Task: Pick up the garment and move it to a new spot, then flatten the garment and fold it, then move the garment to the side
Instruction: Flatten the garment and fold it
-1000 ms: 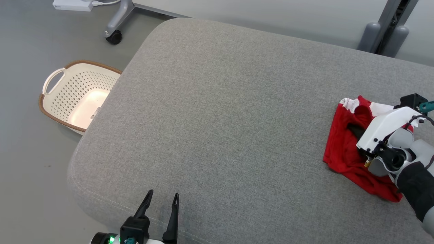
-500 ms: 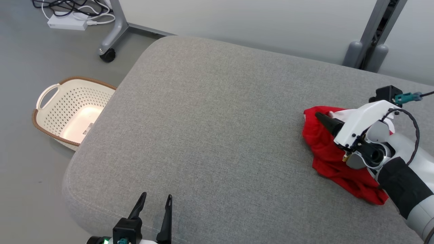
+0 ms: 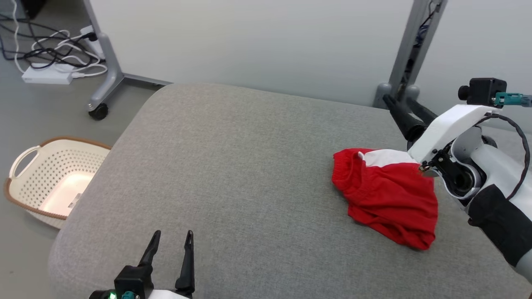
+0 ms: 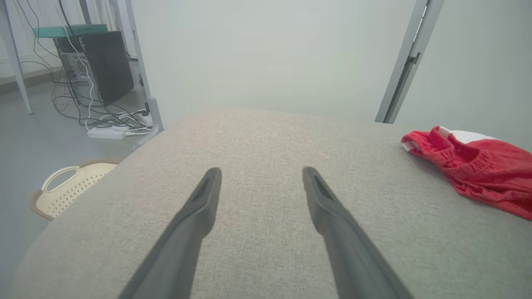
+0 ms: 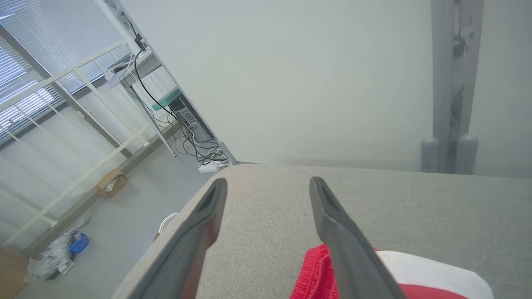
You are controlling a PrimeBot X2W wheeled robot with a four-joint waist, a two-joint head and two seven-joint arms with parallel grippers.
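Hovering released with right gripper (image 5: 268,182) above red garment (image 3: 386,195) on cushion (image 3: 249,166) right side, left gripper (image 3: 173,233) spread empty at near edge.

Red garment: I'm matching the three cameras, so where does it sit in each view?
Head view: red garment right of centre on the cushion.
Left wrist view: red garment at the right edge.
Right wrist view: red garment at the bottom, partly behind the right end effector.
Shared landmark: the grey post behind the cushion, upper right throughout.

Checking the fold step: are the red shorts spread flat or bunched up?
Bunched up. The red shorts lie rumpled on the grey cushion, waistband gathered, edges uneven; the open right gripper holds none of them.
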